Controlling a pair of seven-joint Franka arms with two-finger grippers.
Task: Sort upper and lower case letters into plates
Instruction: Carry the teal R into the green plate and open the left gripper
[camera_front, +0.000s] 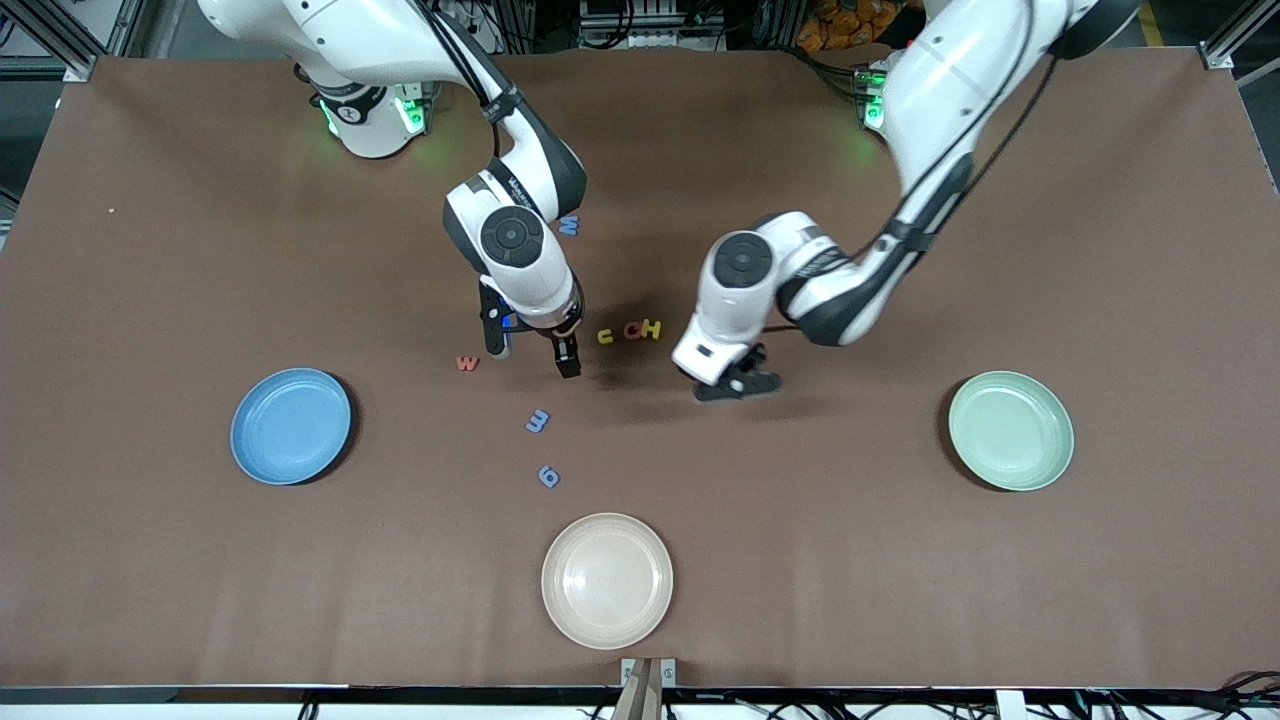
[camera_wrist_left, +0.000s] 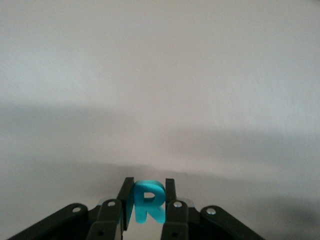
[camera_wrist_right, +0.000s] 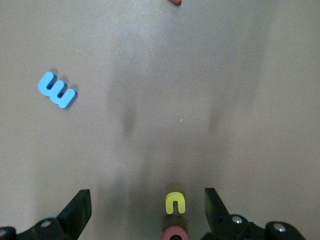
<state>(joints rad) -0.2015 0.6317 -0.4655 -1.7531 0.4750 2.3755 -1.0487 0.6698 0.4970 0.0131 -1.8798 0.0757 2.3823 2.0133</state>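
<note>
- Nearest the front camera, one cream-white plate (camera_front: 607, 580) lies on the brown matte surface (camera_front: 900, 580); it is round and shallow.
- Two more round shallow matte plates of like size sit farther back: a blue plate (camera_front: 291, 426) toward the right arm's end, a pale mint green plate (camera_front: 1011, 430) toward the left arm's end. Both hold nothing.
- Eight tiny flat letters show. Between the plates lie a blue "g" (camera_front: 548, 476), then a blue "m" (camera_front: 538, 421), then a red "w" (camera_front: 467, 363).
- Farther back sit a yellow "c" (camera_front: 605, 336), a red letter (camera_front: 633, 330) and a yellow "H" (camera_front: 651, 328), close in a row.
- The right claw (camera_front: 533, 356), fingers apart, hangs over the surface near that row.
- The left claw (camera_front: 738, 383) is clamped on a teal "R" (camera_wrist_left: 147, 202), held upright between its pads, over bare surface.
- Farthest back, a blue "w" (camera_front: 569, 225) lies beside the right arm.
</note>
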